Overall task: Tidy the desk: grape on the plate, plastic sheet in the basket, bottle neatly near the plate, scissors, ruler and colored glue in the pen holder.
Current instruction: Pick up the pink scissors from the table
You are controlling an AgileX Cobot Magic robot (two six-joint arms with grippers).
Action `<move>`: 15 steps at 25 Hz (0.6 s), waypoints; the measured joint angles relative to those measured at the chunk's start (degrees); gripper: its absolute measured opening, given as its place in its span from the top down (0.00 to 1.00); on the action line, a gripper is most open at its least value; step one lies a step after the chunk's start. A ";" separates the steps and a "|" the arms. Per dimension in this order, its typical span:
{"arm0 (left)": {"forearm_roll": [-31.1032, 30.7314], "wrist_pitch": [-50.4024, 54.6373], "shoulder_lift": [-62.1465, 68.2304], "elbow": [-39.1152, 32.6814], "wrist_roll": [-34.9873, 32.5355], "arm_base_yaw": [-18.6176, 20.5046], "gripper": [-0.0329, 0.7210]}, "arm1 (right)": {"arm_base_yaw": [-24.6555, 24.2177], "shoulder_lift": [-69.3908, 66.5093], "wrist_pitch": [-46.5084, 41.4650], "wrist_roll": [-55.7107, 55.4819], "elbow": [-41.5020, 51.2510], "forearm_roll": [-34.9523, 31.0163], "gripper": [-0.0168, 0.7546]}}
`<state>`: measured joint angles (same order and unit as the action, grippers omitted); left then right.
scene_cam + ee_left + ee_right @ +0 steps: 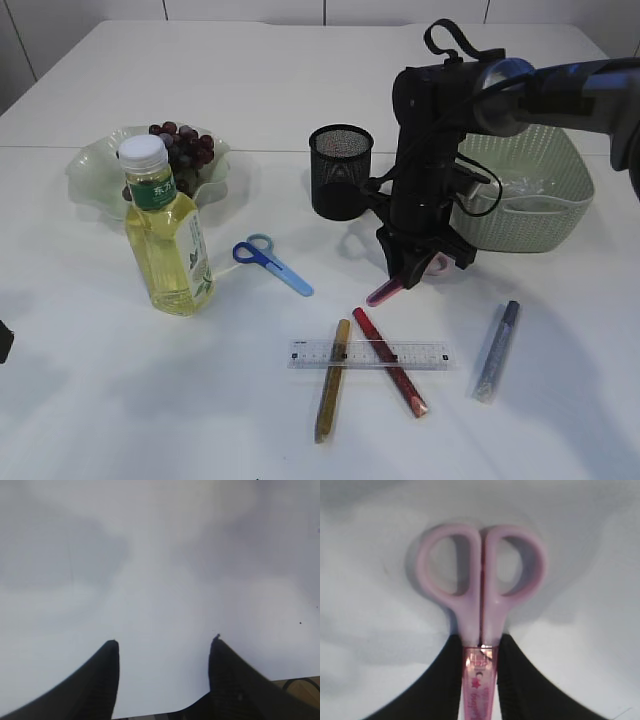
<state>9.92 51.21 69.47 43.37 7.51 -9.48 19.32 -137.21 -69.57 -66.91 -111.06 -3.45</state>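
Observation:
My right gripper (480,642) is shut on the pink scissors (480,580), pinching them where the handles meet the blade cover. In the exterior view this gripper (415,262) is low over the desk (300,90), in front of the basket (530,190), with the blade end (385,292) sticking out to the left. My left gripper (164,642) is open over bare desk. The grape (185,145) lies on the plate (95,170). The bottle (165,230) stands in front of the plate. The blue scissors (270,262), the ruler (370,354) and the gold (332,395), red (390,362) and silver-blue (497,350) glue lie loose. The pen holder (340,170) stands upright.
Clear wrinkly film (525,185) shows inside the basket. The gold and red glue sticks lie across the ruler. The right arm hangs between the pen holder and the basket.

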 joint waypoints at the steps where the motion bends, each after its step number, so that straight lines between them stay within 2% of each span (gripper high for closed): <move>1: 0.00 0.00 0.00 0.00 0.00 0.00 0.40 | 0.00 0.00 0.00 0.14 0.00 0.00 0.75; 15: 0.00 0.00 0.00 0.00 0.00 0.00 0.40 | 0.03 0.55 0.00 3.04 0.00 0.00 0.75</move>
<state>9.92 51.21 69.47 43.37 7.51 -9.48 19.35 -136.66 -69.57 -63.87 -111.06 -3.45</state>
